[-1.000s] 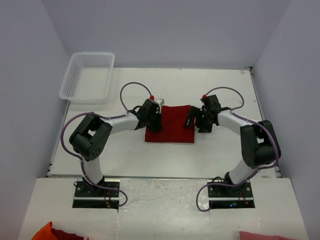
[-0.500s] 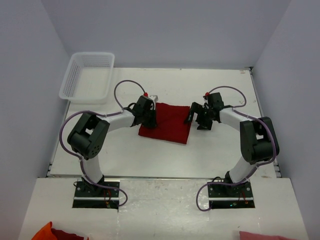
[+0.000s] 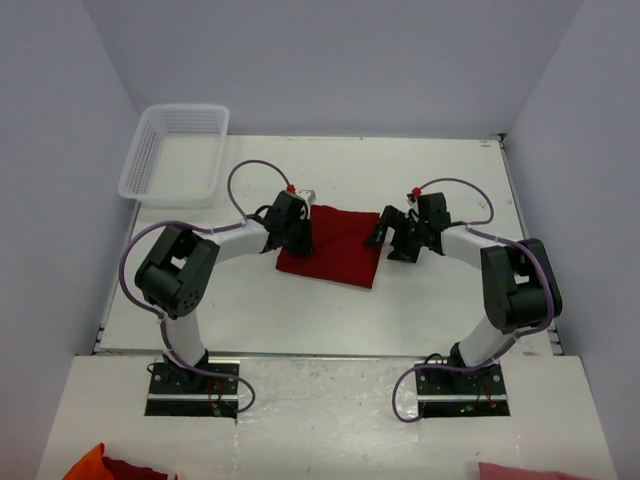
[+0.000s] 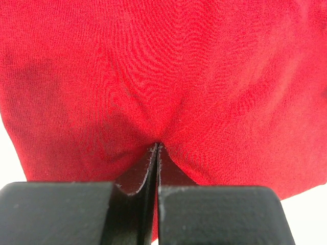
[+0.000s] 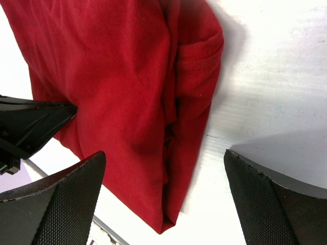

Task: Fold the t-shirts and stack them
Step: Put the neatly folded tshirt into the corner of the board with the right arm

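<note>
Because the left gripper [image 3: 298,232] has its jaws pressed together on a pinch of cloth at the left edge of the dark red t-shirt [image 3: 332,250], the garment is anchored on that side. This looks like a hold for dragging or squaring the folded bundle. The left wrist view shows the fabric puckering into the closed tips. The right gripper [image 3: 386,234] hovers just beside the shirt's right edge with its jaws wide apart and nothing between them, probably lined up to take that edge or simply clear of it. The shirt lies flat in the middle of the worktop [image 3: 440,300], between the two arms and well apart from the white mesh basket [image 3: 140,165] at the far left. Already folded into a compact, nearly square panel, it sits slightly skewed, its near-left corner pulled out toward the left arm. The stacked fold layers and a hemmed edge face right. No neckline or label shows, so which way the collar points cannot be told, and the long axis is hard to judge, perhaps left to right.
</note>
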Available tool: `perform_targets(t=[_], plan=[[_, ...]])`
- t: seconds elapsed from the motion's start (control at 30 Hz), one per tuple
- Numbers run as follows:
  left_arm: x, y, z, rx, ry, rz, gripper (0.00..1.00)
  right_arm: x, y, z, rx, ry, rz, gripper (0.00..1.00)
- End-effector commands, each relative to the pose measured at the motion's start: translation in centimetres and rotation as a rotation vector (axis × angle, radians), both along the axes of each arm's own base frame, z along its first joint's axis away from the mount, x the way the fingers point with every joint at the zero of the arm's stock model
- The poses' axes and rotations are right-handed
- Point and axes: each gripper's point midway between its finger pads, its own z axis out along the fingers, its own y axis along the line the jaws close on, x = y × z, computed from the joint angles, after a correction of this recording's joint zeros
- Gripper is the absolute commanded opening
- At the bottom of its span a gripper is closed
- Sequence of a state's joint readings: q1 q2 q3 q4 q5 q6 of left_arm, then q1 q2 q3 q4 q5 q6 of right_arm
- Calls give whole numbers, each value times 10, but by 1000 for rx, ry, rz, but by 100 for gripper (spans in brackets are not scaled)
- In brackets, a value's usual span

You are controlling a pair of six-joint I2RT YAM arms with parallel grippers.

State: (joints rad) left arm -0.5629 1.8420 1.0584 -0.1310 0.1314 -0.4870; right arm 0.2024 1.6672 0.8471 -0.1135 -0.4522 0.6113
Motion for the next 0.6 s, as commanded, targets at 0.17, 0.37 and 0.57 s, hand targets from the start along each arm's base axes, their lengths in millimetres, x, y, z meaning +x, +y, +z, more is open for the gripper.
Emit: perform_targets(t=[0.17,0.37,0.57], plan=[[-16,7,-18,47,56,-24,0,-36,0,-30,-17,141,-47,99],[-20,0,-12,25,55,-39,0,-37,14,-35,-6,155,-56,99],[-31,-9,-8,4,52,-69,0,-26,29,-42,-5,179,-53,98]])
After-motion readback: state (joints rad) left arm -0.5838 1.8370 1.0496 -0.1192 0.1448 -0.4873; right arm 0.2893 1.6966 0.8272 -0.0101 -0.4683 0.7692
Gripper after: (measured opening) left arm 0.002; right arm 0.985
